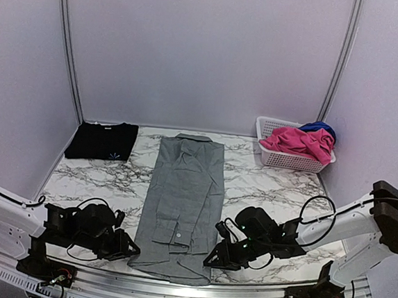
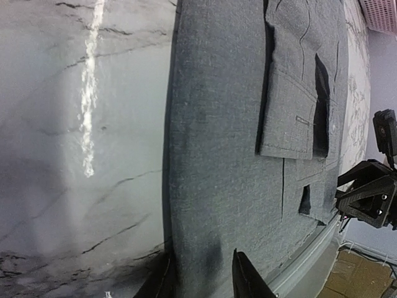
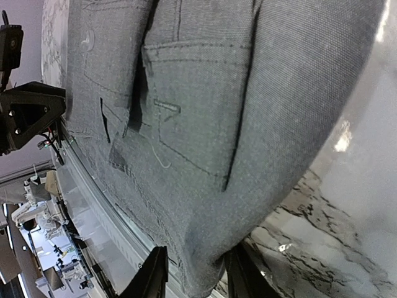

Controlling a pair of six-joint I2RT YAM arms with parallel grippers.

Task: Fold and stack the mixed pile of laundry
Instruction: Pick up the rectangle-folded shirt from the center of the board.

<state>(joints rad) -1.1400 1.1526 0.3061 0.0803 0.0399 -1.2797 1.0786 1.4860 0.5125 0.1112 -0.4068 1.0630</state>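
A grey shirt (image 1: 184, 196) lies flat lengthways down the middle of the marble table, collar at the far end, sleeves folded in. My left gripper (image 1: 126, 248) sits low at its near left corner. In the left wrist view its fingertips (image 2: 198, 279) straddle the cloth's edge (image 2: 229, 155) with a faint crease between them. My right gripper (image 1: 214, 257) is at the near right corner, and its fingertips (image 3: 195, 282) straddle a bunched, rounded corner of the shirt (image 3: 217, 93). A folded black garment (image 1: 102, 140) lies at the back left.
A white lattice basket (image 1: 267, 130) at the back right holds a pink piece (image 1: 297, 141) and a dark blue piece (image 1: 319, 127). The table's metal front rail runs just below both grippers. White walls close the back and sides.
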